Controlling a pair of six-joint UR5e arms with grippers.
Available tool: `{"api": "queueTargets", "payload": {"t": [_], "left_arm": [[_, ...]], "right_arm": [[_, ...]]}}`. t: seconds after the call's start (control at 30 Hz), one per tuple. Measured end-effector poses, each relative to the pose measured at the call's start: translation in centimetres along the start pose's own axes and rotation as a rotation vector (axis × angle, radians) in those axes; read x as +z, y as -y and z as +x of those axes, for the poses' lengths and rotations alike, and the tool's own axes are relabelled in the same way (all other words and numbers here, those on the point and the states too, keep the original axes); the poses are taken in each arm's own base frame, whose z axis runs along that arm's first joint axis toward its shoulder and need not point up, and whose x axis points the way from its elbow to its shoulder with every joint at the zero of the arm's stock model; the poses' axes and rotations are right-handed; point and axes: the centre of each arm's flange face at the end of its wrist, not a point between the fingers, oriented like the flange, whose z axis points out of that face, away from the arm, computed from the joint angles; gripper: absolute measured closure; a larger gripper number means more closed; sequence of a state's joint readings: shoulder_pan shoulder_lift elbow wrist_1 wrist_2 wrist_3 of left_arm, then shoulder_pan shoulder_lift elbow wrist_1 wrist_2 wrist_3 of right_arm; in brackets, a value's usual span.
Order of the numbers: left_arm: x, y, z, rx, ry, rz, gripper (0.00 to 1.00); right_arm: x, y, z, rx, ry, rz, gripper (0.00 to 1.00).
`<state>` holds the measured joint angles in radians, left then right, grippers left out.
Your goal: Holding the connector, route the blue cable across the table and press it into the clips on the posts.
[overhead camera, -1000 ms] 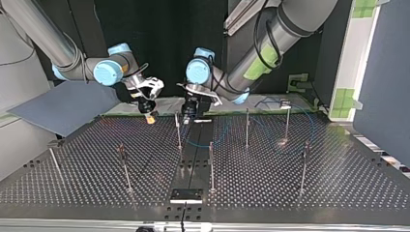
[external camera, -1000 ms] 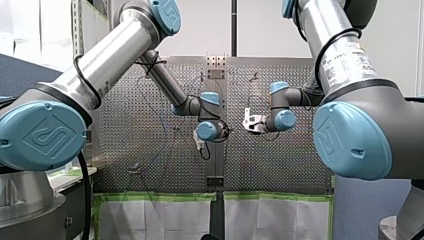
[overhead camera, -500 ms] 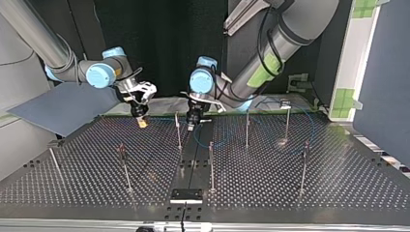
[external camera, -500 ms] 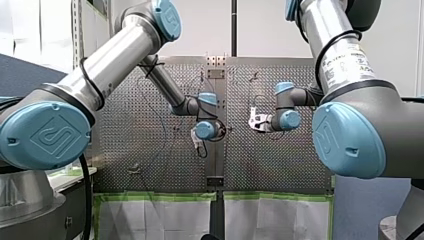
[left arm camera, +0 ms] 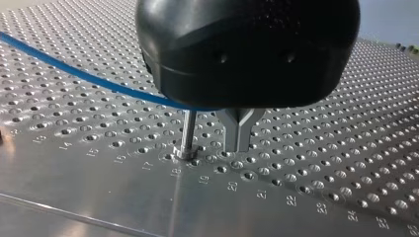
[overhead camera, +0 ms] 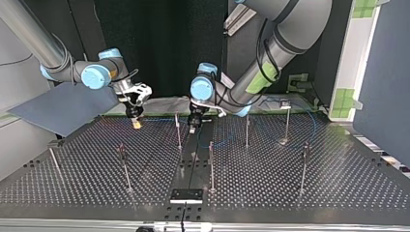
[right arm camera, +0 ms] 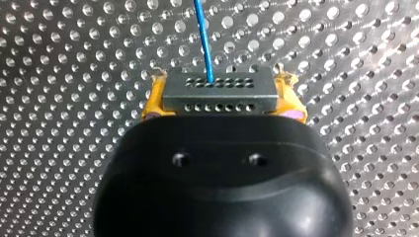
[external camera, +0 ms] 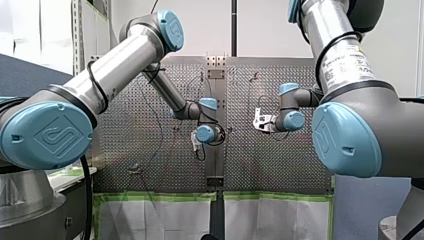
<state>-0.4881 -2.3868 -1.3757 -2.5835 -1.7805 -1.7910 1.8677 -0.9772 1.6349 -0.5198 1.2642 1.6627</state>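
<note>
My right gripper is shut on the grey connector, with a yellow pad on each side of it. The blue cable leaves the connector and runs ahead over the perforated table. In the top view my right gripper hangs at the far left. The cable stretches from it to my left gripper and then sags to the right. In the left wrist view my left gripper has its metal fingers shut just above the plate. There the cable runs in under the gripper body, beside a thin post.
Several thin clip posts stand on the plate, among them one beside my left gripper, one nearer the camera and one to the right. A small black plate lies at the near edge.
In the top view my right gripper has carried the connector further left, drawing the cable out. My left gripper has shifted slightly right and sunk toward the plate.
</note>
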Motion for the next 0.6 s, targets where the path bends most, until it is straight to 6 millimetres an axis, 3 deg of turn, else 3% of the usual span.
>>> {"api": "queueTargets", "payload": {"t": [0.07, 0.1, 0.13, 0.17, 0.2, 0.27, 0.33, 0.37, 0.6], "left_arm": [[0.0, -0.1, 0.0, 0.01, -0.002, -0.009, 0.8], [0.0, -0.1, 0.0, 0.015, -0.004, -0.014, 0.8], [-0.1, -0.2, 0.0, 0.021, -0.007, -0.02, 0.6], [-0.1, -0.3, 0.0, 0.03, -0.011, -0.029, 0.48], [-0.2, -0.3, 0.1, 0.038, -0.016, -0.036, 0.48], [-0.4, -0.4, 0.1, 0.056, -0.025, -0.052, 0.23], [-0.6, -0.5, 0.1, 0.072, -0.034, -0.065, 0.18], [-0.7, -0.5, 0.1, 0.084, -0.04, -0.073, 0.02], [-2.2, 0.3, -1.4, 0.147, -0.066, -0.116, 0.0]], "right_arm": [[0.0, -0.2, 0.1, 0.0, -0.003, -0.001, 1.0], [0.1, -0.3, 0.1, -0.001, -0.005, 0.0, 1.0], [0.1, -0.4, 0.2, -0.001, -0.006, 0.001, 1.0], [0.1, -0.4, 0.2, -0.001, -0.007, 0.001, 1.0], [0.1, -0.5, 0.3, -0.001, -0.008, 0.002, 1.0], [0.2, -0.6, 0.3, -0.002, -0.009, 0.003, 1.0], [0.2, -0.7, 0.4, -0.002, -0.01, 0.004, 1.0], [0.2, -0.7, 0.4, -0.003, -0.01, 0.004, 1.0], [0.1, -1.1, 0.4, 0.0, -0.007, 0.0, 1.0]]}}
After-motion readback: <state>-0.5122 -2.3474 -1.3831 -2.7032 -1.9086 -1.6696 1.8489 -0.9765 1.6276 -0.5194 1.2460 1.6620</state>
